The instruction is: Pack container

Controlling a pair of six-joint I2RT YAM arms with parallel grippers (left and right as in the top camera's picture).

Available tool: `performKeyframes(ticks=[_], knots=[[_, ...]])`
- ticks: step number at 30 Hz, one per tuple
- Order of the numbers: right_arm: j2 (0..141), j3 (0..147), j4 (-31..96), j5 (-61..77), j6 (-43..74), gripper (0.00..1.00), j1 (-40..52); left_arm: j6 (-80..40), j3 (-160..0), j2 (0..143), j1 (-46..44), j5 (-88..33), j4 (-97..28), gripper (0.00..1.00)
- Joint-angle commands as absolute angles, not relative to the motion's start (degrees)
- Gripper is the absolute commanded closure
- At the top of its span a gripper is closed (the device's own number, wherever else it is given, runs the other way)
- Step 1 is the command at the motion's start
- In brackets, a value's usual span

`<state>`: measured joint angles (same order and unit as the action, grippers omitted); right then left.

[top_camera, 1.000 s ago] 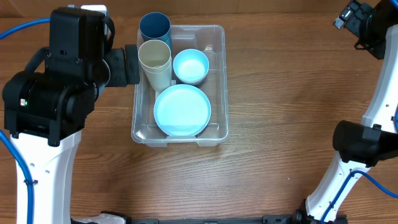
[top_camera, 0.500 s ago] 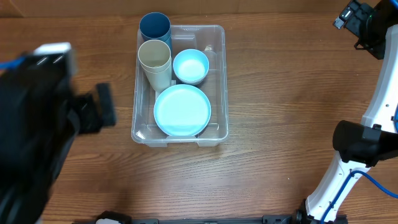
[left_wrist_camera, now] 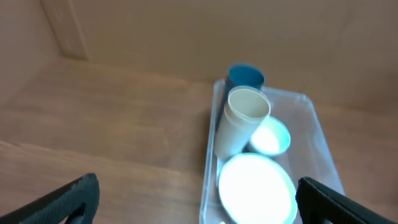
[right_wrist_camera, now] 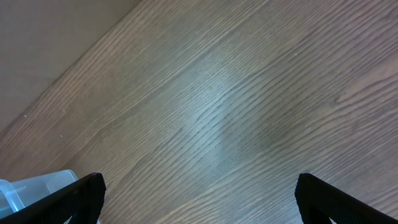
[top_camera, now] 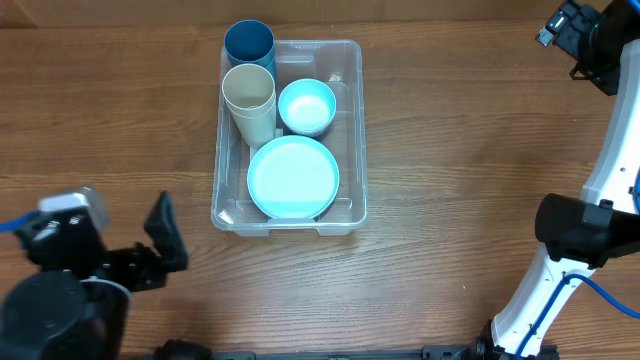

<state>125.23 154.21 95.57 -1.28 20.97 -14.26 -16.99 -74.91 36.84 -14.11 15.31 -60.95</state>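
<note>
Pulling away from the container (top_camera: 350, 170), the left hand (top_camera: 158, 248) is now high up at the robot's own edge of the desk (top_camera: 450, 150), well apart from it. A second ago this hand was high above the desk, to the left of the container. Its fingers are wide apart and hold nothing.

The container has not moved. It stands in the middle of the desk. A blue cup (top_camera: 249, 45) is in its far left corner. A cream cup (top_camera: 249, 95) stands just in front of that. A small bowl (top_camera: 306, 105) sits beside the cream cup, and a plate (top_camera: 293, 178) fills the near end.

I think the left hand has let go of its last thing and is going back to rest. No loose things show on the desk, so the packing looks done or nearly done. No lid is in view.

The right hand (top_camera: 562, 25) is at the far right of the desk, where it was a second ago. Its fingers are apart too, and it is empty. Its own camera shows bare desk and just a corner of the container.

Nothing lies between either hand and the container. The two cups stick up above the rim, so a hand coming in low over that side could bump them.
</note>
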Motion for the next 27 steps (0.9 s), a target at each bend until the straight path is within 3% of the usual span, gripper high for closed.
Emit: performKeyframes(ticks=[1,8,27], knots=[[125.3,154.4,95.3,-1.4,21.2,0.00,-14.5,-16.4,-61.8,32.4,-13.9,10.8,-55.4,0.00],[125.3,154.4,95.3,-1.4,21.2,0.00,-14.5,-16.3,-47.1,31.8,-13.9,7.9,-49.5,0.00],[125.3,154.4,95.3,-1.4,21.2,0.00,-14.5,-16.3,-44.7,32.5,-13.9,7.8,-55.9,0.00]])
